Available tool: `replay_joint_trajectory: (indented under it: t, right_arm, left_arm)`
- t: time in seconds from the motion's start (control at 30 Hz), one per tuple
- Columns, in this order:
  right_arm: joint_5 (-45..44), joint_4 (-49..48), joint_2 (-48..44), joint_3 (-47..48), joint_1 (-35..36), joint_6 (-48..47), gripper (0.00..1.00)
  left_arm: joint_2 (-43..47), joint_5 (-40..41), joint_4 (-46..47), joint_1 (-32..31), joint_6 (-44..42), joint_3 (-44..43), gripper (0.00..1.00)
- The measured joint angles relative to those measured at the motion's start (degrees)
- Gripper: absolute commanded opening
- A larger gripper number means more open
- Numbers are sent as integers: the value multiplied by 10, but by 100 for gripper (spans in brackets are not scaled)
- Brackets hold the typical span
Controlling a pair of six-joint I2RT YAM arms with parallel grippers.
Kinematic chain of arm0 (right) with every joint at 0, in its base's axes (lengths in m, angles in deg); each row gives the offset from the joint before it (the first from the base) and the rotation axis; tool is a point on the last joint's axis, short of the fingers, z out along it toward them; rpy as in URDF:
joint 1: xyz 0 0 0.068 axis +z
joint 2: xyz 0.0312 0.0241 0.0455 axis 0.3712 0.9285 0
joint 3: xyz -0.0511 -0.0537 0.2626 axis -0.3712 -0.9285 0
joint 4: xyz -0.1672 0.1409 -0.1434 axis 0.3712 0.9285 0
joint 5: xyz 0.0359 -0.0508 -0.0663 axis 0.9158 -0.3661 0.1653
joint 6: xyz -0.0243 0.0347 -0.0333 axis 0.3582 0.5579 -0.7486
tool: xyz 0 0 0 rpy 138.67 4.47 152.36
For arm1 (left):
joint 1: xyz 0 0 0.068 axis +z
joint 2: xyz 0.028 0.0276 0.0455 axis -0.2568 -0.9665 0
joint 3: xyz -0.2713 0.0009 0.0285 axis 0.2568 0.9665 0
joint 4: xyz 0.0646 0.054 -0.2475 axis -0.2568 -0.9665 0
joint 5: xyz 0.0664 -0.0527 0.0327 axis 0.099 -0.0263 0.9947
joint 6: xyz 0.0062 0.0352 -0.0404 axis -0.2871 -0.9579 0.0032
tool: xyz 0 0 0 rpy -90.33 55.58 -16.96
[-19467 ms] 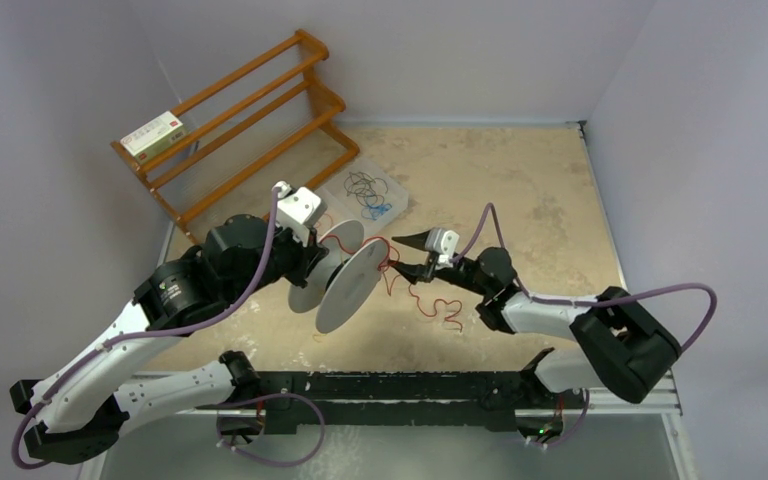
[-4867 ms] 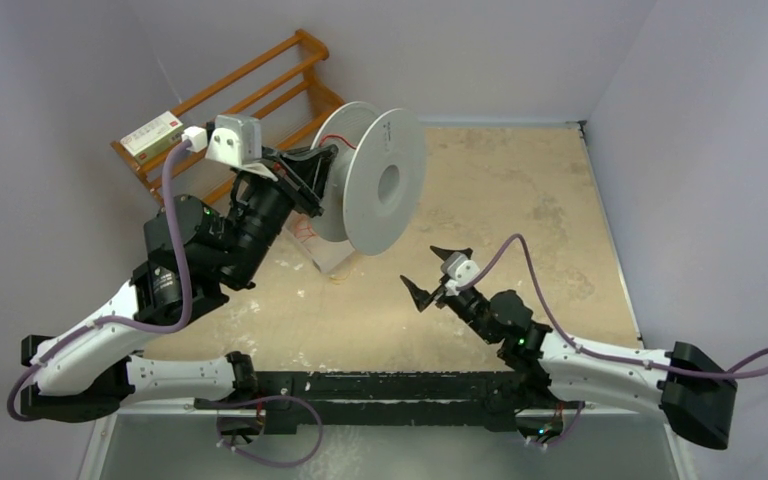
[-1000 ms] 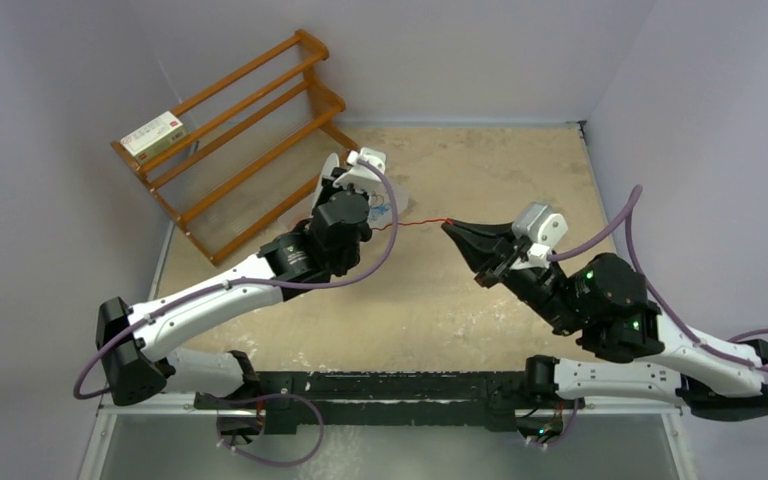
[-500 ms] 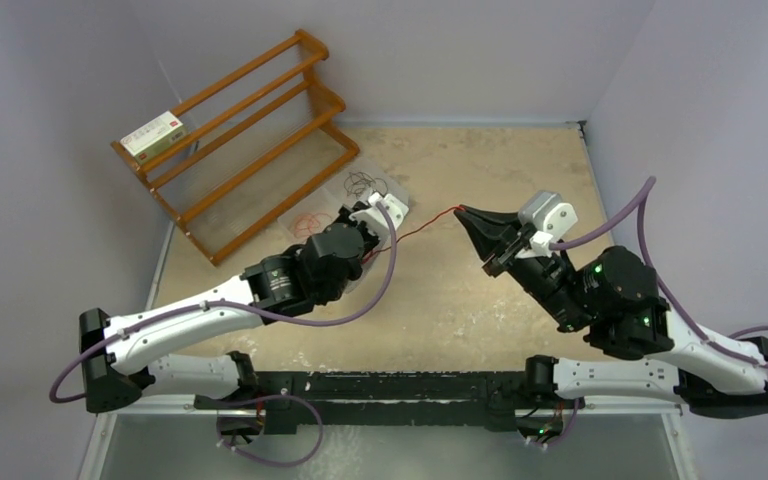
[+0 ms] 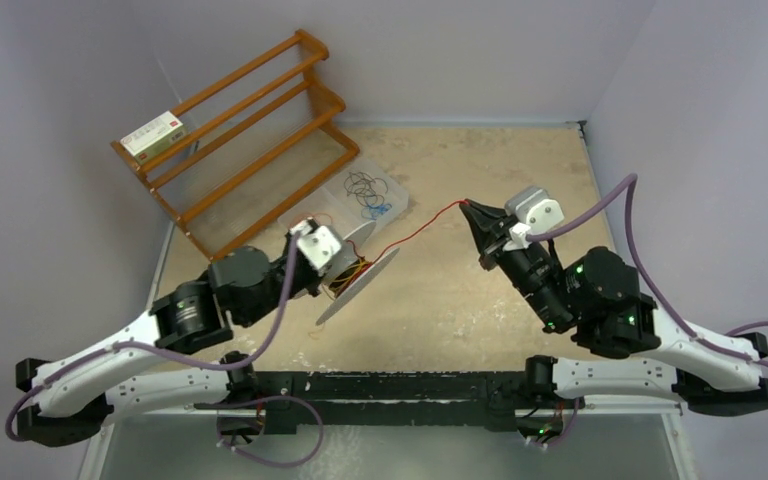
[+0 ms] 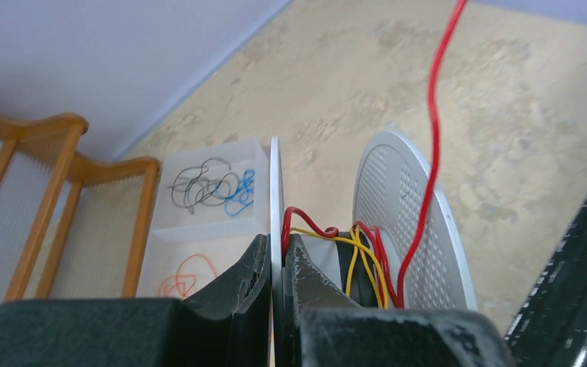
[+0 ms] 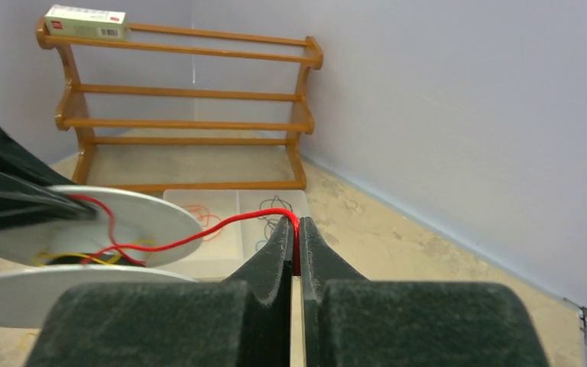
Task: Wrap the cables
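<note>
A long red cable runs in a slack curve from a white spool to my right gripper. In the right wrist view the right gripper is shut on the red cable at its tips. My left gripper is shut on the spool's thin white flange, seen edge-on. Red and yellow cables lie wound on the hub beside the perforated flange. The red cable rises from the hub out of that view. In the top view the left gripper holds the spool tilted above the table.
A clear tray behind the spool holds loose black and blue cables and an orange one. A wooden rack stands at the back left with a small box on top. Walls close the table's back and right sides.
My left arm has pulled back toward the near left with the spool, which now shows tilted. The right gripper has edged up and away, with the red cable still slightly slack.
</note>
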Motion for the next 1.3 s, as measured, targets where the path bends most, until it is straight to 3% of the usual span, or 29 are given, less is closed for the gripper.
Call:
replay_joint_trajectory:
  t: [0.3, 0.57, 0.73, 1.0, 1.3]
  right_arm:
    - [-27, -15, -14, -64, 0, 21, 0]
    - [23, -50, 15, -169, -51, 103, 0]
    - [112, -110, 59, -266, -103, 174, 0]
    - [200, -270, 143, -373, -114, 278, 0]
    - [274, -448, 243, -428, -121, 342, 0]
  left_arm:
    - [127, -97, -38, 0, 56, -8, 0]
    - [183, -95, -4, 0, 94, -36, 0]
    - [168, -50, 36, 0, 99, -45, 0]
    - [92, 21, 66, 0, 98, -46, 0]
    - [-46, 109, 121, 0, 95, -70, 0]
